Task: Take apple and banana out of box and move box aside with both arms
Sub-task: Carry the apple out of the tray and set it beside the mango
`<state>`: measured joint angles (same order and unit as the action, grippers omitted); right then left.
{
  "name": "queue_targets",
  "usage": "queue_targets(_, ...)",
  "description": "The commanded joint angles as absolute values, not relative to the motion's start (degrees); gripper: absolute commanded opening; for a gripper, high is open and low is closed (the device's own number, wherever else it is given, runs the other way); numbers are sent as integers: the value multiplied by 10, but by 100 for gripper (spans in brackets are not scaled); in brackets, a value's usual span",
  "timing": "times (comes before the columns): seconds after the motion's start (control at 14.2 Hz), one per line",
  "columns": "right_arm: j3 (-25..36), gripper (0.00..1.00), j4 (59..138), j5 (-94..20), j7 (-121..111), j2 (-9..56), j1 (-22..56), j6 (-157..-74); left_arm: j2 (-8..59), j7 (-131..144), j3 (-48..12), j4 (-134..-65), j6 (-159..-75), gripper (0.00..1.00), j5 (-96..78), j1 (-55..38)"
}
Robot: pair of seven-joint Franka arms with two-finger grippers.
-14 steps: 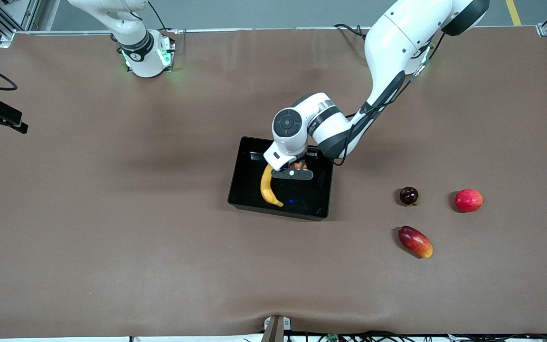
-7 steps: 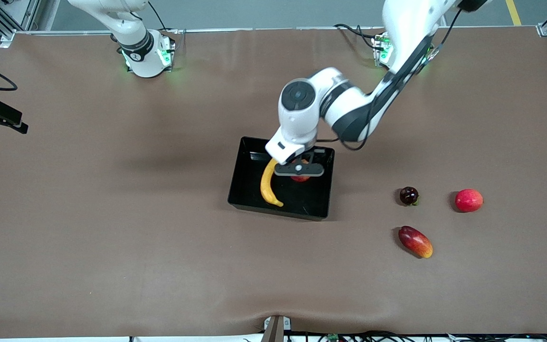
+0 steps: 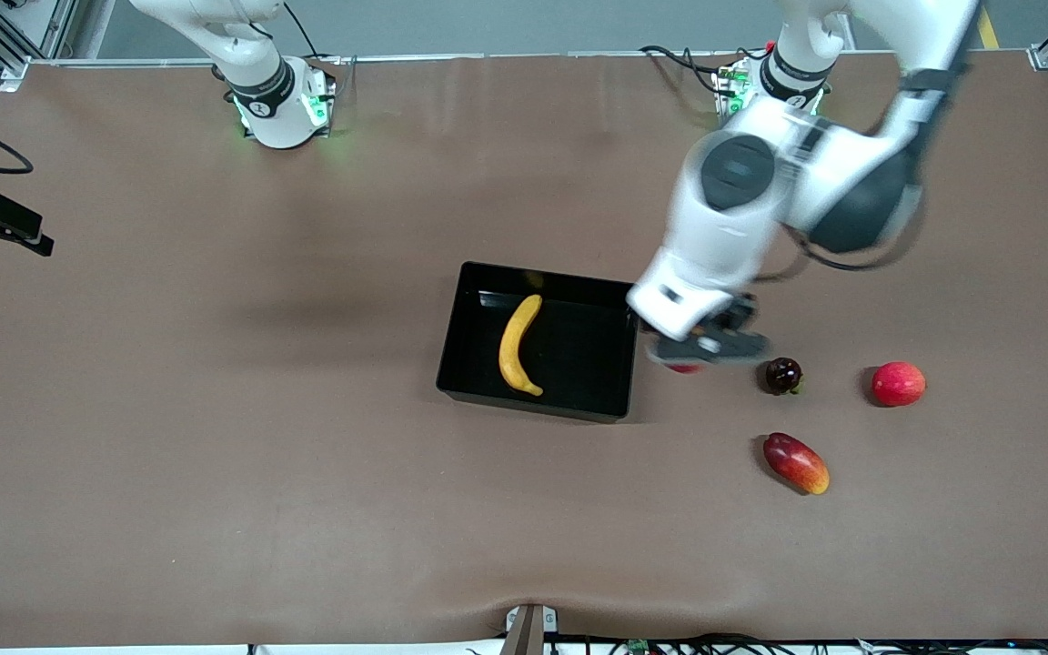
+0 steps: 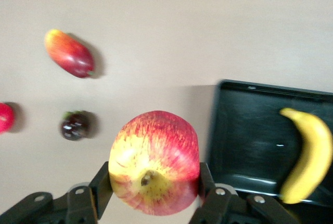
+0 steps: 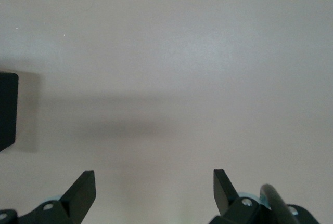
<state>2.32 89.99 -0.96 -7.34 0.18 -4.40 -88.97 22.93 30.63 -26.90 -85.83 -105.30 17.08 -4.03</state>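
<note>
The yellow banana (image 3: 518,346) lies in the black box (image 3: 579,355) at the table's middle. My left gripper (image 3: 706,353) is shut on the red apple with yellow streaks (image 3: 683,367). It holds the apple in the air over bare table, just beside the box's wall on the side toward the left arm's end. In the left wrist view the apple (image 4: 154,161) sits between both fingers (image 4: 103,182), stem dimple facing the camera, with the box (image 4: 244,146) and banana (image 4: 309,156) to one side. My right gripper (image 5: 154,182) is open and empty over bare table and shows at the left edge of the front view.
Toward the left arm's end lie a dark purple round fruit (image 3: 783,374), a plain red round fruit (image 3: 898,383) and a red-yellow mango (image 3: 795,462), the mango nearest the front camera. A black corner (image 5: 8,109) shows at the edge of the right wrist view.
My left gripper has risen out of the box with the apple and swung toward the left arm's end, now beside the box. The banana has not moved.
</note>
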Motion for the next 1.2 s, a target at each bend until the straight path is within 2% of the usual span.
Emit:
queue_targets(0.0,18,100,897,-4,-76,1,-52,-885,224,204,-274,-865,-1037,0,159,25)
queue_targets(0.35,18,100,897,-4,-76,1,-51,-886,268,23,-272,-868,-1084,0,191,137)
queue_targets(0.71,18,100,897,-4,-76,1,-53,-886,362,-107,-270,-864,-1225,0,239,227)
queue_targets(1.13,18,100,897,-7,-76,2,-52,-887,451,-123,-249,-850,-1345,0,313,242)
